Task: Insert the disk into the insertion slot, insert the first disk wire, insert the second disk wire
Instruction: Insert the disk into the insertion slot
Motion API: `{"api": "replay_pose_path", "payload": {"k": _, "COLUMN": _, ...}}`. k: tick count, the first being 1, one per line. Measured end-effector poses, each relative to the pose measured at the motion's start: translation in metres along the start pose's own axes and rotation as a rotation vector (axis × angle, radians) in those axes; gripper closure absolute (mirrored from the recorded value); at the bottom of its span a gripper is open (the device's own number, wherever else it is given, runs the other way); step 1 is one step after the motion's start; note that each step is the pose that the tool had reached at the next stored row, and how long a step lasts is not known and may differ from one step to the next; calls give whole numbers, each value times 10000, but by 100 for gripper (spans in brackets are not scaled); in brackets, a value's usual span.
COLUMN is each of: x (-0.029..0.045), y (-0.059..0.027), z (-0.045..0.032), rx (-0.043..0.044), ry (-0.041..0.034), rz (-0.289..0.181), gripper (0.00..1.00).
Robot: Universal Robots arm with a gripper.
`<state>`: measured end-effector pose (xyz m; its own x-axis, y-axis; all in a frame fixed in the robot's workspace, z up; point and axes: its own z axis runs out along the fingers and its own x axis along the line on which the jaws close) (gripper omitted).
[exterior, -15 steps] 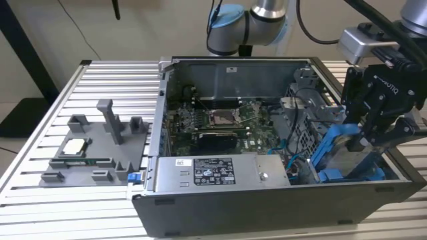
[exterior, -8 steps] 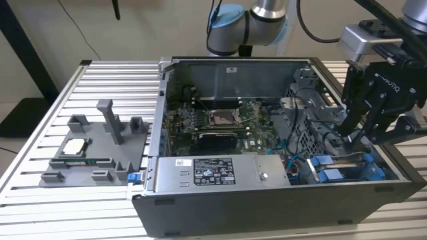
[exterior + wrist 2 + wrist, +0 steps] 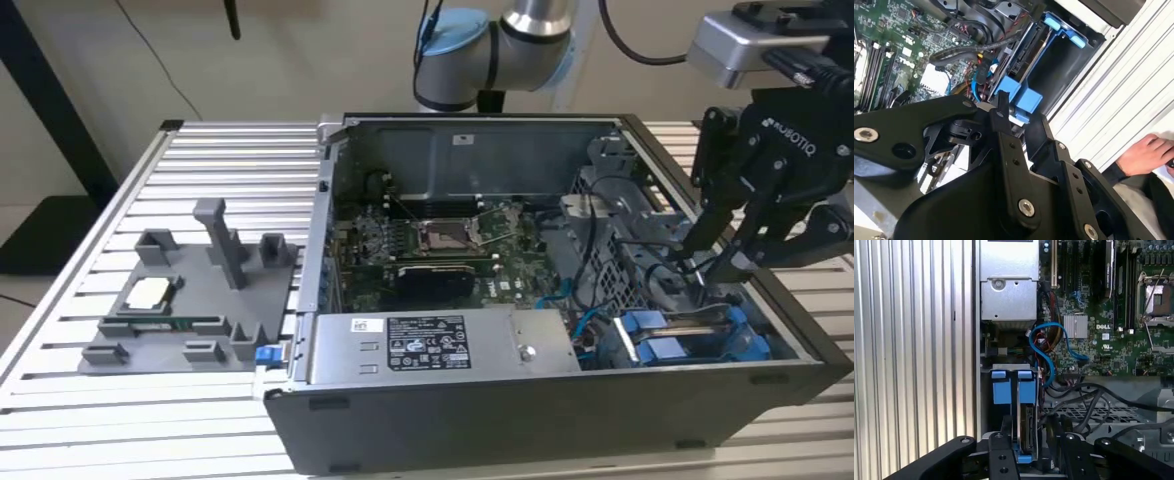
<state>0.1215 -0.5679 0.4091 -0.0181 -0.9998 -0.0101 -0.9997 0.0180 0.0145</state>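
The disk [image 3: 1026, 424] stands on edge in its blue carrier inside the insertion slot [image 3: 1010, 368], in the case's corner at the exterior view's right [image 3: 687, 322]. My black gripper [image 3: 703, 272] reaches down into the case over the slot. Both wrist views show the gripper [image 3: 1026, 441] astride the disk's near end, part open, with a fingertip [image 3: 1000, 102] against the blue carrier. A blue wire [image 3: 1046, 347] loops loose between the slot and the motherboard, with black wires beside it.
The grey power-supply box [image 3: 427, 345] lies next to the slot. The motherboard [image 3: 441, 240] covers part of the case floor. A grey fixture plate [image 3: 187, 300] sits on the ribbed table at the exterior view's left. A person's hand [image 3: 1146, 152] rests on the table outside the case.
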Motion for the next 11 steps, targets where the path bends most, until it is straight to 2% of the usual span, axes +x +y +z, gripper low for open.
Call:
{"api": "replay_pose_path", "payload": {"k": 3, "x": -53, "y": 2, "z": 13, "rx": 18, "ry": -12, "rz": 0, "gripper": 59}}
{"api": "replay_pose_path", "payload": {"k": 11, "x": -162, "y": 3, "z": 92, "rx": 167, "ry": -87, "rz": -33, "gripper": 59}}
